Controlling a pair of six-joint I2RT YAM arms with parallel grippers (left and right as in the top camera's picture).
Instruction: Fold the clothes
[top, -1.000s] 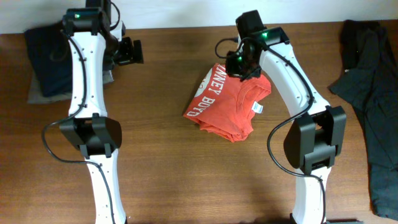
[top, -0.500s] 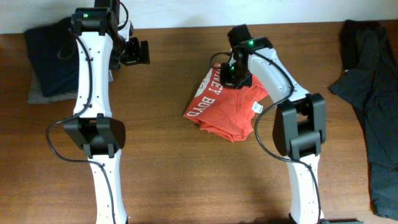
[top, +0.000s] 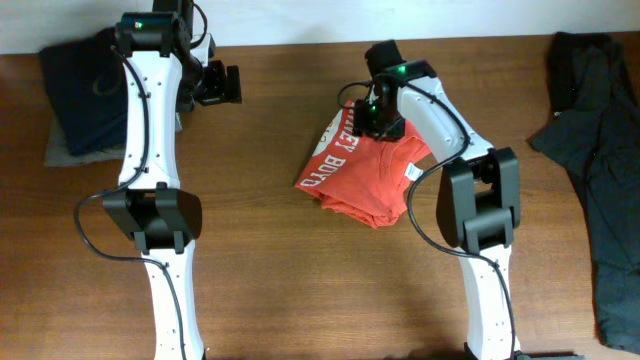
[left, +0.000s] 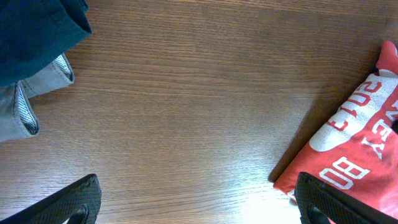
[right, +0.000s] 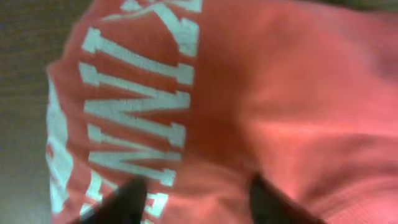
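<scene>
Centrally, folded T-shirt (top: 365, 180); right claw (right: 204, 198) over far edge; table (top: 260, 210) stretching leftward.

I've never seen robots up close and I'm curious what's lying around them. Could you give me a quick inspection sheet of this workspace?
Surface: wooden table, brown grain, bare across the front and left of the shirt.
Job's things: red-orange T-shirt, bunched and partly folded, white lettering showing, lying mid-table.
Clutter: dark blue clothes at the far left with a grey cloth beneath; dark garments draped at the right edge.
Grippers: left tool open over bare wood; right tool close above the shirt, fingers apart, nothing seen pinched.
Cables: a black cable loops beside each arm.
Surroundings: pale wall behind the table; otherwise nothing seen.
</scene>
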